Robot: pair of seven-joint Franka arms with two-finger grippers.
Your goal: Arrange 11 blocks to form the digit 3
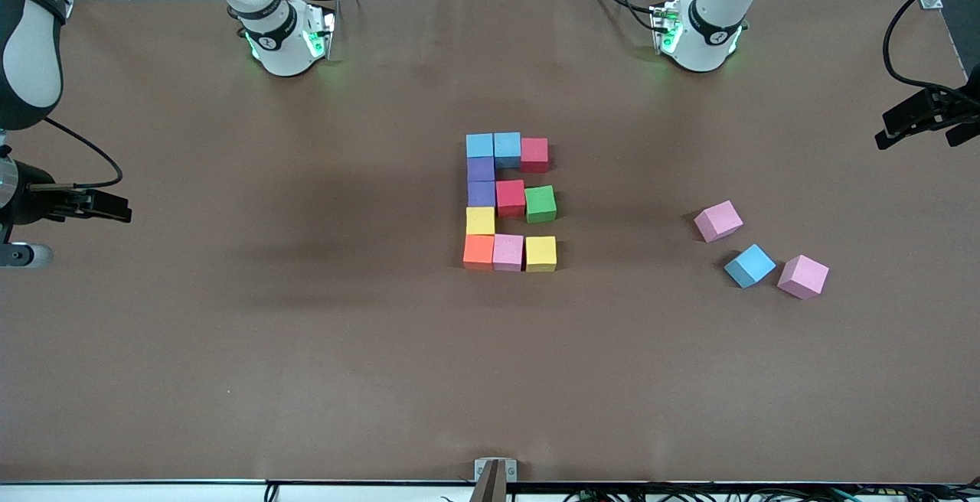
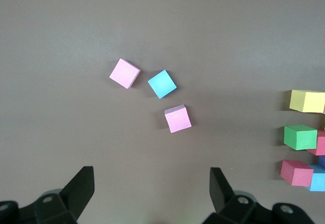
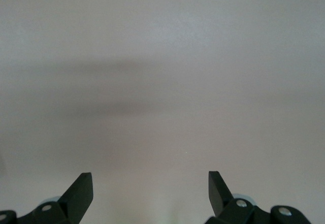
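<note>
- The blocks [image 1: 509,200] of the figure, as the front view showed them, sat mid-surface: three bars joined by a spine, eleven cubes by my count. The red cube [image 1: 534,154], green cube [image 1: 540,203] and end yellow cube [image 1: 540,253] each looked slightly off square, so I judged the building done and only tidying possibly left.
- In that view three spare cubes, two pink [image 1: 718,220] [image 1: 802,276] and one light blue [image 1: 749,265], lay loose toward the left arm's end, well apart from the figure.
- The left gripper [image 1: 930,115] and right gripper [image 1: 92,203] hung at opposite ends of the brown surface [image 1: 306,334], both waiting, with broad bare room around the figure.
- From the left wrist view, the left gripper's jaws stood wide apart above the spares; the bars' end cubes showed at the frame's edge. Any nudge I'd make would need a gentle, square push.
- From the right wrist view, the right gripper's jaws stood wide apart over bare surface only.
</note>
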